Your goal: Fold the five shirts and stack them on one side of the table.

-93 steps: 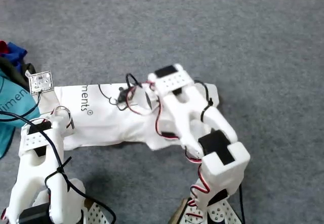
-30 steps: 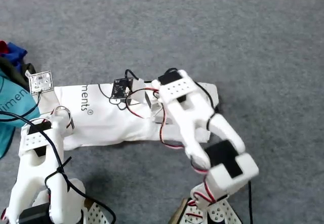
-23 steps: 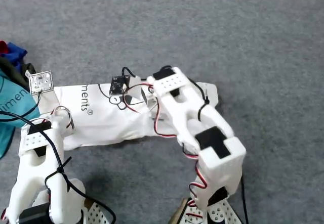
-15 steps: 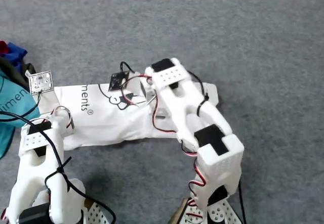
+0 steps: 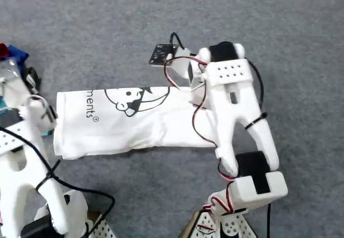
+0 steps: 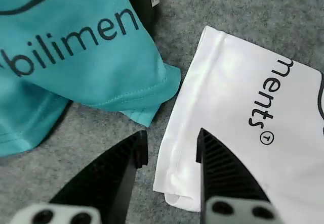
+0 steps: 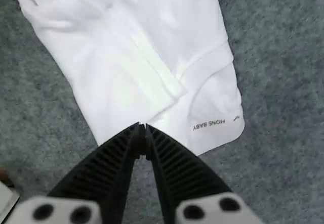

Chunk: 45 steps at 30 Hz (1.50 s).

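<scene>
Teal shirt (image 6: 76, 57) sits bunched at the table's (image 5: 279, 39) far left, its hem just beside the white shirt (image 5: 134, 122), maybe touching.

Left arm (image 5: 24, 141) has pulled left and off the white shirt's left end. Left gripper (image 6: 169, 140) hovers over that end's near corner, fingers spread, holding nothing.

White shirt is in the middle of the table as a long strip, sides and sleeve tucked in, print up. The print was under the right arm (image 5: 234, 98) a moment ago and is now fully exposed.

Right arm has lifted off the shirt's middle and swung out to its right end, on the far side. Right gripper (image 7: 141, 129) sits right at that end's edge, fingers pressed together and empty. The tips don't touch the cloth.

My read:
- Lengthwise fold looks done, both arms let go.
- They look staged at opposite ends for the crosswise fold.
- Right gripper needs to open before it can pinch that edge.
- No stack started yet, so the task is early.
</scene>
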Each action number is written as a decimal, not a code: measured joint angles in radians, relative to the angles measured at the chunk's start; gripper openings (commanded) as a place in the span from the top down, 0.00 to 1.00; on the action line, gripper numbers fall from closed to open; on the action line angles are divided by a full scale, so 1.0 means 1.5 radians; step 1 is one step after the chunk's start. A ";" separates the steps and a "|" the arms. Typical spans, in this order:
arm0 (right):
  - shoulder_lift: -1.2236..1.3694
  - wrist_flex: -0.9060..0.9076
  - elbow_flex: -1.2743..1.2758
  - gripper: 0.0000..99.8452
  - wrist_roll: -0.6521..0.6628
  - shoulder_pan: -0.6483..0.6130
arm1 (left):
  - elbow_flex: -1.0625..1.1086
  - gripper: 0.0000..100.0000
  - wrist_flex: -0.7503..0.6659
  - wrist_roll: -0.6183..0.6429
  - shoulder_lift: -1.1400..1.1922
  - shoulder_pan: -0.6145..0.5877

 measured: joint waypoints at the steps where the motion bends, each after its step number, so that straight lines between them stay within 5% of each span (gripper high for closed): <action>1: -0.003 0.007 0.000 0.99 0.000 0.004 | -0.010 0.82 0.014 -0.009 0.003 0.000; 20: -0.042 0.031 0.000 0.99 -0.037 0.007 | -0.223 0.82 0.035 -0.016 0.503 0.026; 32: -0.042 0.031 0.000 0.99 -0.037 0.007 | -0.399 0.98 0.165 -0.017 0.686 0.053; 45: -0.042 -0.003 0.000 0.99 -0.080 0.063 | -0.534 0.98 0.266 -0.017 0.758 0.085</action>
